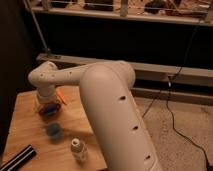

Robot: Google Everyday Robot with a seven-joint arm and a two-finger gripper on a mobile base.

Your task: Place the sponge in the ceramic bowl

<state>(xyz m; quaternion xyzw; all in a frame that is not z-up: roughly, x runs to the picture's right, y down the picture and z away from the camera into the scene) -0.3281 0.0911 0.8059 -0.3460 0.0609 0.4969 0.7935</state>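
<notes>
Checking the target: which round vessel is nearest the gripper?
The orange-red ceramic bowl, right under the gripper; the pale-blue cup stands farther forward, apart from it.

Wooden table [25, 120], speckled floor [185, 130] (black cable [189, 47] hanging), dark wall [125, 45] behind, dim light.

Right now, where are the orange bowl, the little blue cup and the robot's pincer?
ceramic bowl [49, 113]: camera view, its front rim.
pale-blue cup [53, 131]: camera view, its top.
pincer [45, 102]: camera view, the arm's tip, just over the bowl.
</notes>
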